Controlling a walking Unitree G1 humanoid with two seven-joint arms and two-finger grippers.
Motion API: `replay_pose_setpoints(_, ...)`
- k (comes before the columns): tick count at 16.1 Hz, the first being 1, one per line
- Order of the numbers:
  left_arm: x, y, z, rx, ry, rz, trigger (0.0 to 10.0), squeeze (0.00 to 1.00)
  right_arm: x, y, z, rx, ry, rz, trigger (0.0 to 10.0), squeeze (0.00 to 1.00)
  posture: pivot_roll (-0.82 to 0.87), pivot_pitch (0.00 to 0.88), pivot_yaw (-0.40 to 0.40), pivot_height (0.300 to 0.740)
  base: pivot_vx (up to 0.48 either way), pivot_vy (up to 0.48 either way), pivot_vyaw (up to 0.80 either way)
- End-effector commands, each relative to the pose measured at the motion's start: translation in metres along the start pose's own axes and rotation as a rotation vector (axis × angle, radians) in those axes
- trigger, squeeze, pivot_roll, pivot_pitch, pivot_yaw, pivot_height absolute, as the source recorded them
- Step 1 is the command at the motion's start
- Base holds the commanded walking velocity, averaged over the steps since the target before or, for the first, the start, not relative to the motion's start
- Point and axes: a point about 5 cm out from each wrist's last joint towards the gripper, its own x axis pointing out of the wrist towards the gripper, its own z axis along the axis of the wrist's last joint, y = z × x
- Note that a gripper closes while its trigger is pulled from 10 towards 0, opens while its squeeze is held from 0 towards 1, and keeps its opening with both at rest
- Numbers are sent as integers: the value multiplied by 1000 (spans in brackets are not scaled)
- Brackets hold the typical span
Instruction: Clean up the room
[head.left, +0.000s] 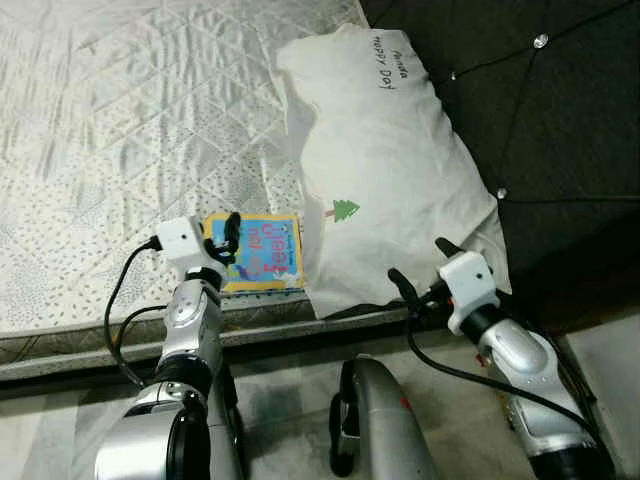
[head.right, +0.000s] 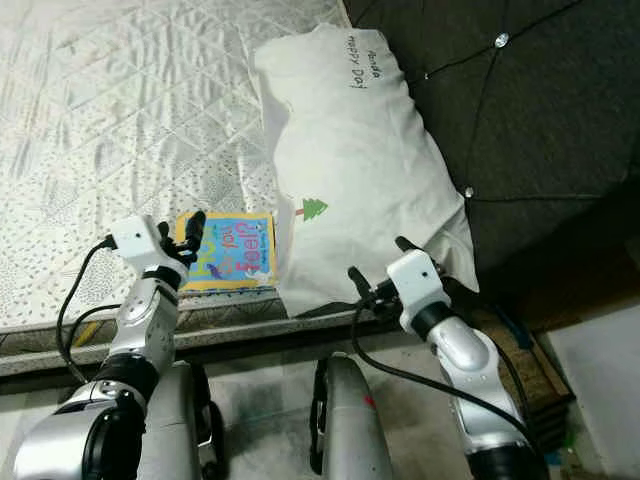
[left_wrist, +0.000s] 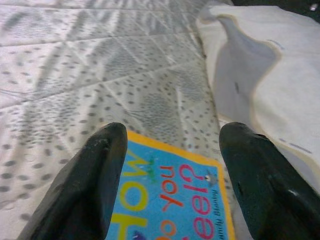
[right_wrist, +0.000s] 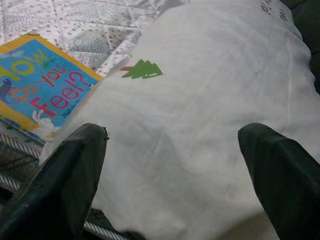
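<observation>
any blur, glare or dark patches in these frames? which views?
Eye views: sharp and evenly lit; headboard reads near black, its studs glinting. Left wrist view: fingers soft and out of focus, book title legible, mattress slightly soft. Right wrist view: pillow clear, with shadow on it near the blurred fingers.

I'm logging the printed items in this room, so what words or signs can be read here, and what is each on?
"How Do you Feel?" on the cover of the blue book, lying on the mattress beside the pillow.
"Panda Happy Day" handwritten-style text near the top of the white pillow; the first word is small, so that reading is unsure.
A green tree sign, no words, on the pillow.
Small author line on the book cover: too small to read.
</observation>
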Motion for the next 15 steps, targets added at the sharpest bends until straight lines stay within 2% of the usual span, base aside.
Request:
replay_pose_setpoints(1, -3, 4, -2, 2, 1, 20, 10000, 1000, -2, 2, -5, 2, 14, 0, 10000, 0, -178, 172, -76, 638, 0, 0, 0)
replay_pose_setpoints(7, -6, 6, 13, 15, -69, 8, 10000, 1000, 9, 6, -5, 21, -12, -3, 10000, 0, -128, 134, -57, 638, 0, 0, 0)
replay_pose_setpoints(8, -9, 10, 18, -50, -81, 49, 10000, 1000, 20, 9, -1, 51, -32, 2, 10000, 0, -88, 117, -62, 638, 0, 0, 0)
replay_pose_setpoints(10, -12, 13, 29, 58, -104, -9, 10000, 1000, 32, 16, 3, 74, -51, 21, 10000, 0, -59, 110, -65, 638, 0, 0, 0)
replay_pose_setpoints(11, -19, 22, 34, 120, -93, -15, 10000, 1000, 39, 19, 3, 114, -49, 17, 10000, 0, -36, 104, -60, 638, 0, 0, 0)
replay_pose_setpoints(12, -21, 25, 34, 127, -85, -7, 10000, 1000, 41, 19, 3, 126, -44, 14, 10000, 0, -33, 104, -59, 638, 0, 0, 0)
replay_pose_setpoints(13, -31, 31, 31, 118, -56, 7, 10000, 1000, 43, 22, -5, 174, -11, 10, 10000, 0, -21, 105, -42, 638, 0, 0, 0)
replay_pose_setpoints(14, -35, 32, 30, 120, -49, 5, 10000, 1000, 44, 22, -8, 190, 2, 9, 10000, 0, -17, 104, -40, 638, 0, 0, 0)
replay_pose_setpoints(15, -51, 36, 19, 164, -7, 6, 10000, 1000, 46, 21, -14, 258, 21, -21, 10000, 0, -7, 82, -22, 638, 0, 0, 0)
